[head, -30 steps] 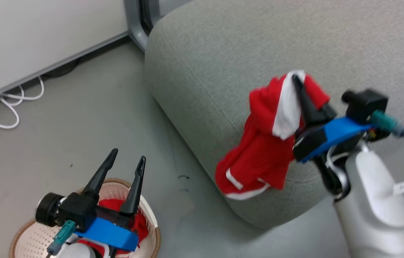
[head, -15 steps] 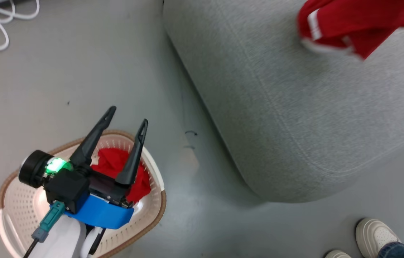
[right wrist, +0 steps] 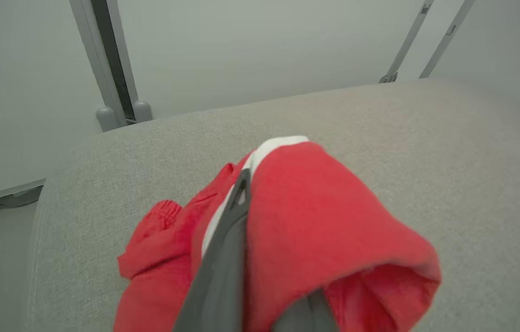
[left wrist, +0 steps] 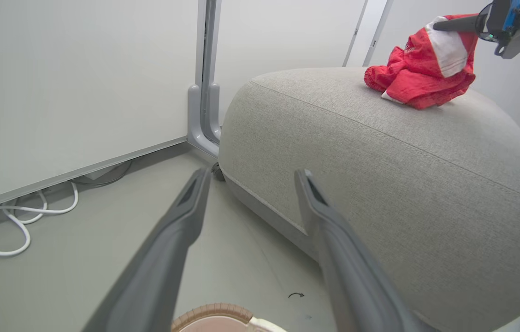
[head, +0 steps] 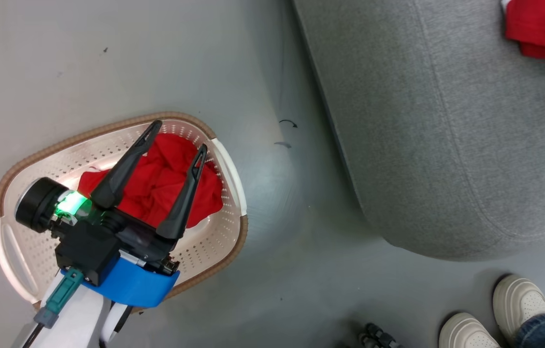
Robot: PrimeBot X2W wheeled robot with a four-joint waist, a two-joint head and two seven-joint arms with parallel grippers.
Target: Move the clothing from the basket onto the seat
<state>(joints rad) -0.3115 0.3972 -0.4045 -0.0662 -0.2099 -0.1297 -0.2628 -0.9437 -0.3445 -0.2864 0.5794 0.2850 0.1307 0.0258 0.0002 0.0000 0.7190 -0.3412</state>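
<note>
My right gripper [right wrist: 243,189] is clamped on a garment [right wrist: 315,216] slumped on the seat [right wrist: 426,138] below, so I can let go without dropping lower.

Soft, even light is falling everywhere; a green lamp [head: 70,203] is glowing behind the left gripper [head: 179,135], whose fingers [left wrist: 168,258] are blurring close to the lens.

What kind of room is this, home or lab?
Probably a lab or office test space, not a home: bare white partition panels, a loose white cable on the smooth grey floor, a grey seat.
</note>
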